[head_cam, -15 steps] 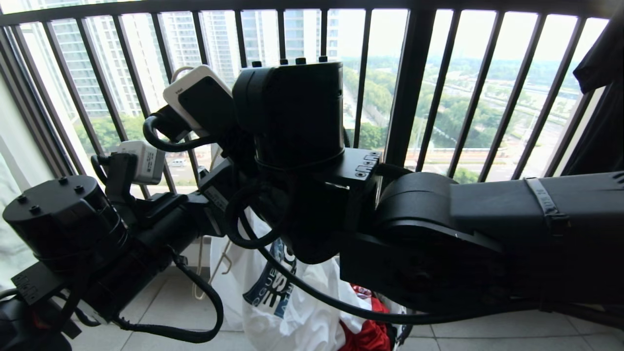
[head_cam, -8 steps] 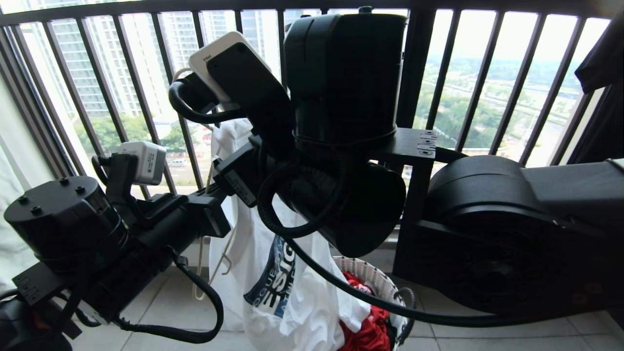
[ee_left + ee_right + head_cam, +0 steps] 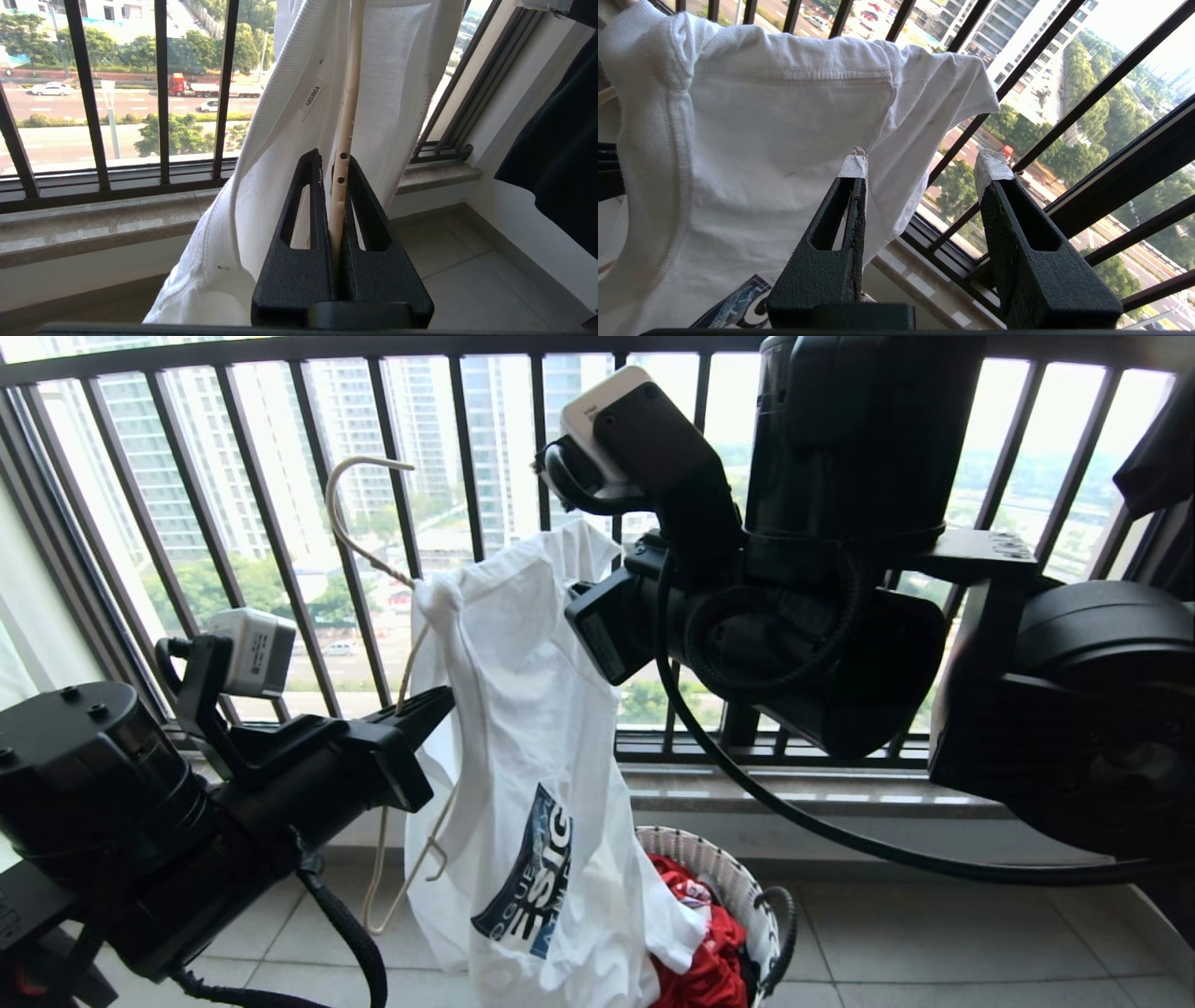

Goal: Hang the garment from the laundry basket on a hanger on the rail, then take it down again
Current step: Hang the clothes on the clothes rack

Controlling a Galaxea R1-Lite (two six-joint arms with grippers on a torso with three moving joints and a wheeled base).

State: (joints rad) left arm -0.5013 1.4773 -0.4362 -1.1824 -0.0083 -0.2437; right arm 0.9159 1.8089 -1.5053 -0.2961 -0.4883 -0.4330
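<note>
The white garment [image 3: 523,709] with a blue logo hangs draped over the pale wire hanger [image 3: 350,513]; its lower part trails down beside the laundry basket [image 3: 738,882]. My left gripper [image 3: 332,158] is shut on the hanger's rod [image 3: 348,93], and the garment [image 3: 261,163] hangs just past its fingers. My right gripper [image 3: 923,165] stands open high beside the garment's shoulder [image 3: 784,116]. One taped fingertip [image 3: 853,163] stands in front of the cloth, and nothing is pinched. The rail is out of view.
The black barred window railing [image 3: 308,476] runs right behind the garment, above a stone sill [image 3: 840,793]. A red cloth [image 3: 700,961] lies in the basket. A dark garment [image 3: 1158,448] hangs at the far right. The floor [image 3: 934,943] is tiled.
My right arm has risen and swung to the right, uncovering the hanger's hook and the garment. The garment's top now sits higher, spread over the hanger. The left gripper has kept its hold.
</note>
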